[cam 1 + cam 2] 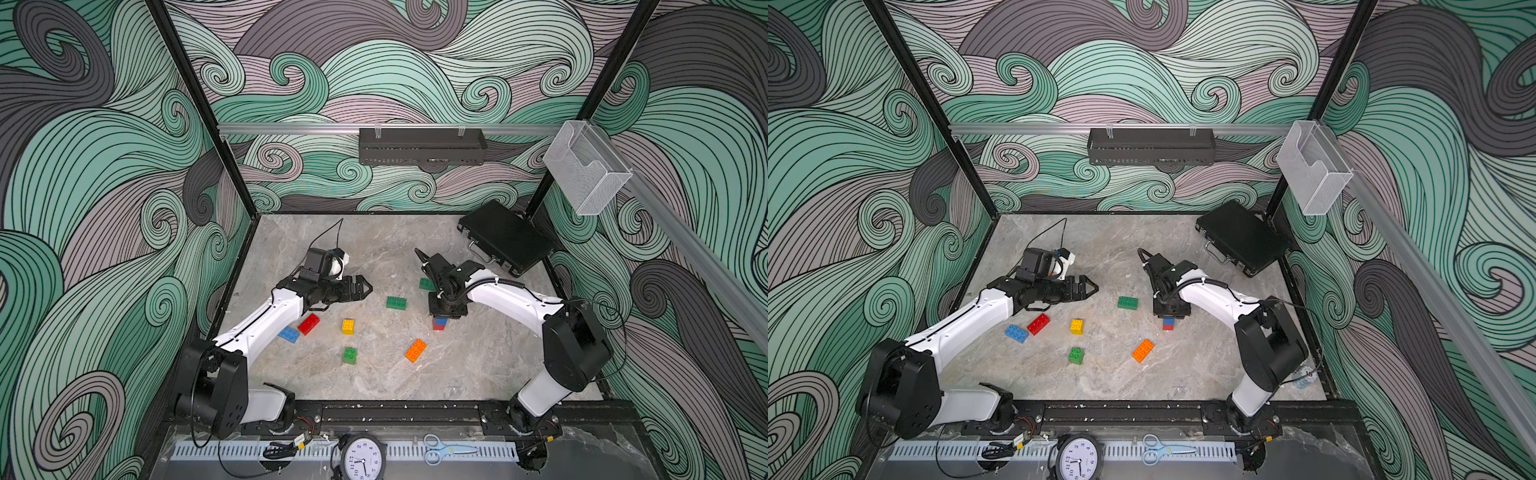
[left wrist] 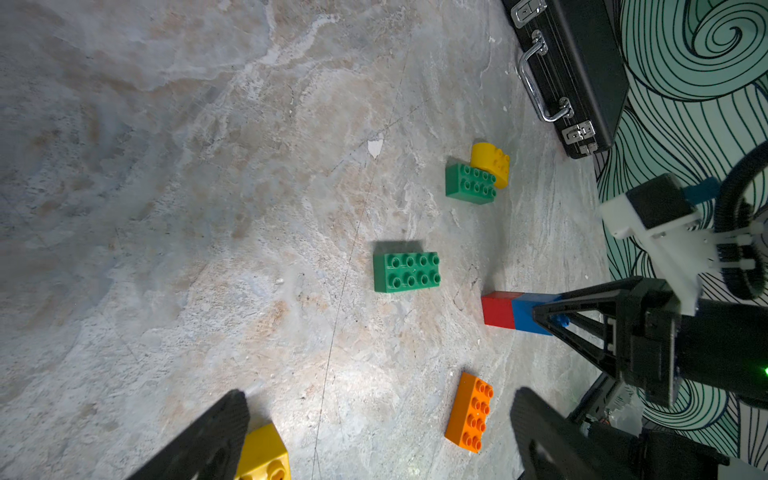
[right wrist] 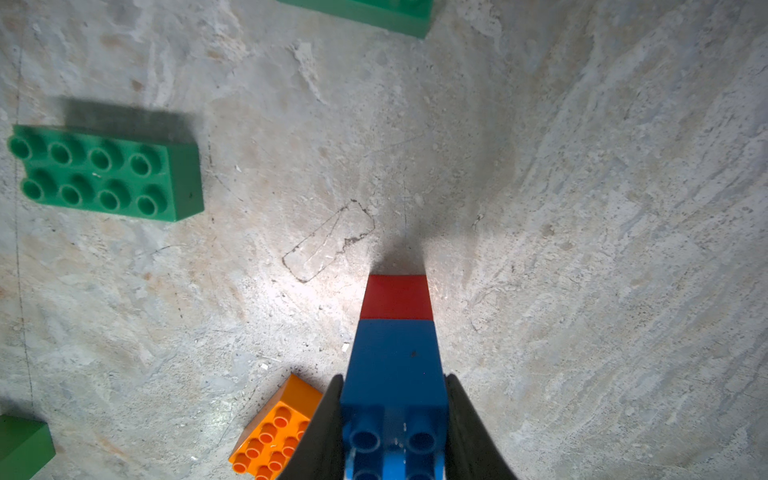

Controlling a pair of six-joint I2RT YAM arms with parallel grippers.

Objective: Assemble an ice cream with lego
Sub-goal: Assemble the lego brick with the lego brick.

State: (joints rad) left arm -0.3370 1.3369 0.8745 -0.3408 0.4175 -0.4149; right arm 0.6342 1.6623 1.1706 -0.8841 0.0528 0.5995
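Note:
A blue lego brick [image 3: 395, 365] sits stacked on a red one [image 3: 397, 297], and the stack [image 1: 439, 323] stands on the marble table right of centre. My right gripper [image 3: 394, 380] points down and is shut on the blue brick's sides. My left gripper [image 1: 368, 286] hovers left of centre, open and empty, with its fingers [image 2: 232, 415] wide apart. Loose lego lies around: a green oblong [image 1: 396, 303], a second green oblong [image 2: 469, 185] with a yellow round brick [image 2: 490, 162] against it, an orange oblong [image 1: 415, 350], a yellow square [image 1: 348, 327], a green square [image 1: 350, 356], and a red [image 1: 308, 324] and a blue oblong [image 1: 288, 334].
A black case [image 1: 505, 237] lies at the back right corner. A black rack [image 1: 422, 146] and a clear bin [image 1: 584, 170] hang on the walls. A clock [image 1: 360, 457] and scissors [image 1: 444, 449] rest on the front ledge.

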